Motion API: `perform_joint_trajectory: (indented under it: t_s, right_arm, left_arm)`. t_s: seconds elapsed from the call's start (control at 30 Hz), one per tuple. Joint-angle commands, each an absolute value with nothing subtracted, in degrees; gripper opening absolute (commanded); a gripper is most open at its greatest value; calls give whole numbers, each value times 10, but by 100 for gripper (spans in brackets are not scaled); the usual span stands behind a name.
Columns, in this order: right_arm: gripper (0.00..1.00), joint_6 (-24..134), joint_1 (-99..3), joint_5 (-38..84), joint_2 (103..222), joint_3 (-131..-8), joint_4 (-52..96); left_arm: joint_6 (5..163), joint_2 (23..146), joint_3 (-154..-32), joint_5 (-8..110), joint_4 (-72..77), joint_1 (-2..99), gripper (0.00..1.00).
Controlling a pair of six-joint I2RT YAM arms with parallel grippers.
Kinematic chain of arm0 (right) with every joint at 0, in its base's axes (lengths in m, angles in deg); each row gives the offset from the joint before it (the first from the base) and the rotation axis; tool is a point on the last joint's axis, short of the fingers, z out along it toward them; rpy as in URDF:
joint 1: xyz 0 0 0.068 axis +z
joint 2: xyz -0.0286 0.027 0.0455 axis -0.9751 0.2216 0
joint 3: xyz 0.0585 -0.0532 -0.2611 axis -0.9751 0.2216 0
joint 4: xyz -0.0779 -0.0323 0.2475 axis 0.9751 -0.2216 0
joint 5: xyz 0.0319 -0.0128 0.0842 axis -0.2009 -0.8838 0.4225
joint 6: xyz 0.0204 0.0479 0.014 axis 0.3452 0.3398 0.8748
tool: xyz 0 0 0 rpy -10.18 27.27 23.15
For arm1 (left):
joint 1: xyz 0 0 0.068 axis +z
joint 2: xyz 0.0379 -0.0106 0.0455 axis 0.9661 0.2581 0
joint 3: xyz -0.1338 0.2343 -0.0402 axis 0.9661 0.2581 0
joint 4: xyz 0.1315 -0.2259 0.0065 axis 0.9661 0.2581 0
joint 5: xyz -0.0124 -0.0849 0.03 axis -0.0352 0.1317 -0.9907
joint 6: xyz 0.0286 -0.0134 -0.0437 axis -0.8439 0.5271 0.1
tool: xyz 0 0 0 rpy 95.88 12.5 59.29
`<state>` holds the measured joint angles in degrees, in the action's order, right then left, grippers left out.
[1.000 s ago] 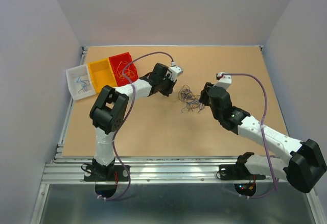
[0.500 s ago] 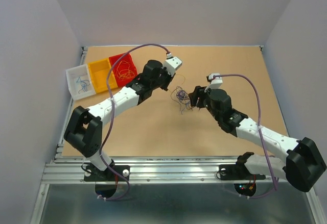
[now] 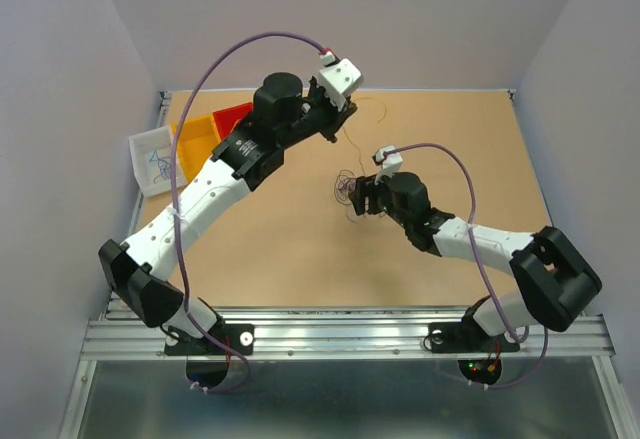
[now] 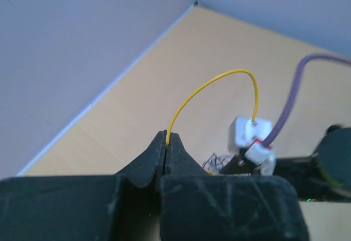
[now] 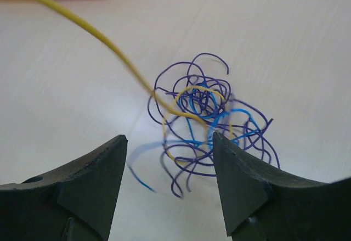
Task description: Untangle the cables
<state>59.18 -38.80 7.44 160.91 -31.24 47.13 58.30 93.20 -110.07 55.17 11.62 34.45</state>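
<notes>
We see the right gripper (image 5: pixel 168 136), its two fingers spread apart, just beside the single tangle of cables (image 5: pixel 208 117) in dark purple, blue and yellow lying mid-table (image 3: pixel 300 249). Farther back, the raised left gripper (image 4: pixel 166 142) pinches its two fingers together on one yellow cable (image 4: pixel 219 82), which leads down into the tangle. Three bins, white (image 3: pixel 143 149), orange (image 3: pixel 197 134) and red (image 3: pixel 233 113), stand in a row at the far left.
</notes>
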Motion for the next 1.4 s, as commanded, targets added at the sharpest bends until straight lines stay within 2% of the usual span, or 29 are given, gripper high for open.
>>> perform_joint_trajectory:
  t_s: [0.0, 0.17, 0.27, 0.4, 0.73, 0.8, 0.83, 0.9, 1.2, 1.37]
  right_arm:
    - [66, 572, -384, 58, 1662, -376, 528]
    - [63, 572, -384, 40, 1697, -402, 523]
    - [55, 572, -383, 38, 1707, -409, 520]
    - [50, 575, -384, 22, 1718, -420, 500]
    - [47, 583, -384, 28, 1702, -417, 490]
    - [50, 580, -383, 47, 1697, -411, 496]
    - [63, 579, -383, 70, 1688, -406, 508]
    - [76, 579, -384, 84, 1677, -391, 534]
    - [82, 566, -384, 210, 1590, -327, 640]
    - [82, 574, -383, 291, 1575, -381, 642]
  left_arm:
    - [570, 890, -1210, 548, 146, 334, 0]
    - [565, 883, -1311, 474, 140, 333, 0]
    - [562, 893, -1378, 438, 132, 333, 0]
    - [571, 893, -1427, 391, 92, 333, 0]
    - [522, 874, -1378, 232, -108, 332, 0]
    - [528, 872, -1377, 247, -102, 333, 0]
    - [538, 872, -1373, 263, -95, 333, 0]
    - [550, 865, -1359, 300, -83, 333, 0]
    - [586, 853, -1268, 350, -78, 328, 0]
    - [589, 851, -1251, 351, -78, 324, 0]
